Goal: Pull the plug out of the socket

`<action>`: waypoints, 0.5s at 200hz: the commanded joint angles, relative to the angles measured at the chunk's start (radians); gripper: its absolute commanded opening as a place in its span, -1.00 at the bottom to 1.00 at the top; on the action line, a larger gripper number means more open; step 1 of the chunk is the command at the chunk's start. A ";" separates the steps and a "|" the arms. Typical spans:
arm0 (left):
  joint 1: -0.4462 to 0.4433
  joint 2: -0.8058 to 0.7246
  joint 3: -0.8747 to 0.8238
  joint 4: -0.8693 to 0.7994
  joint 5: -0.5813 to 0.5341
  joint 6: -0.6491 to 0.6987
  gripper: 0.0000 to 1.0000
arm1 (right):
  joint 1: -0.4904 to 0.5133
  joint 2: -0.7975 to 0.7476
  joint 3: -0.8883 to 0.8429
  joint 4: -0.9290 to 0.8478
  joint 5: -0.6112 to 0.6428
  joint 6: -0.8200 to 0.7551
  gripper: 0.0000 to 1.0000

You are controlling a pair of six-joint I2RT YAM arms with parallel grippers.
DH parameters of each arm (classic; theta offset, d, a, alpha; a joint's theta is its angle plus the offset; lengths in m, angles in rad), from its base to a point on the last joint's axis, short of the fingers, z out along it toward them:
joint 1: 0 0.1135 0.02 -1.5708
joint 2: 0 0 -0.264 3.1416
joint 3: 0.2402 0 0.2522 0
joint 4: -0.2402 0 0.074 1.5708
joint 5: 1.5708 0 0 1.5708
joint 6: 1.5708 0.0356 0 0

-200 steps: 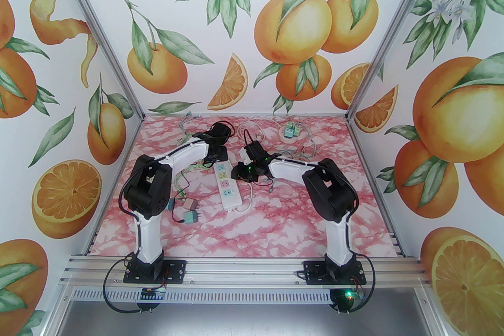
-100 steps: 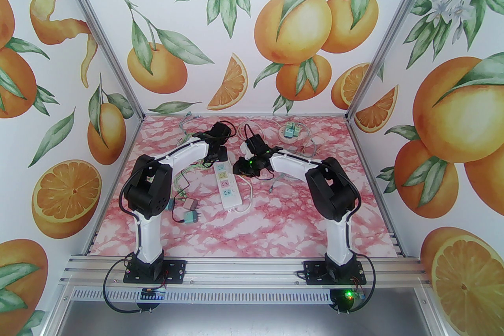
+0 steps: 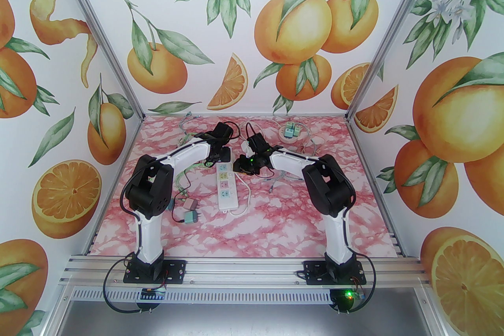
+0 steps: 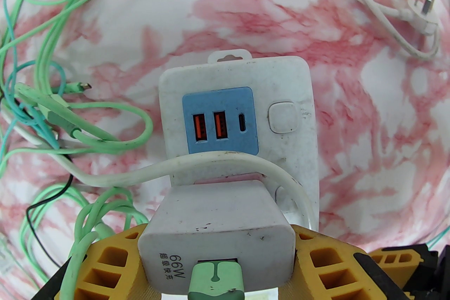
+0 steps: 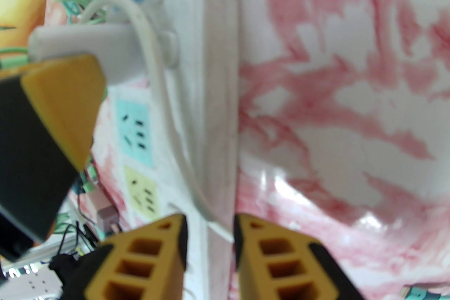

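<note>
Power strip point(image 3: 225, 184) now lies straighter than before. Left gripper point(image 4: 216, 256) clamps charger point(image 4: 214, 214) marked "66W"; right gripper point(image 5: 210, 238) pinches the strip's edge

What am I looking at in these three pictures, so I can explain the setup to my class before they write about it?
Two robot arms are bolted to a metal rail at the edge of a pink marbled table. One picture is taken from above and behind them; the other two come from small cameras on each arm's wrist. On the table lie a white power strip, loose green cables and spare adapters. The left fingers grip a white charger that sits at a socket on the strip. The right fingers seem closed on the strip's edge, likely steadying it so the charger can be pulled out.
</note>
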 commanded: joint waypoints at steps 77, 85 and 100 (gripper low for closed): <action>-0.021 -0.061 -0.077 0.021 0.136 0.074 -0.33 | -0.049 0.068 0.029 0.245 -0.085 0.141 -0.34; -0.025 -0.057 -0.072 0.023 0.144 0.081 -0.33 | -0.051 0.080 0.032 0.273 -0.089 0.163 -0.34; -0.032 -0.049 -0.059 0.014 0.147 0.087 -0.33 | -0.060 0.100 0.033 0.325 -0.087 0.209 -0.34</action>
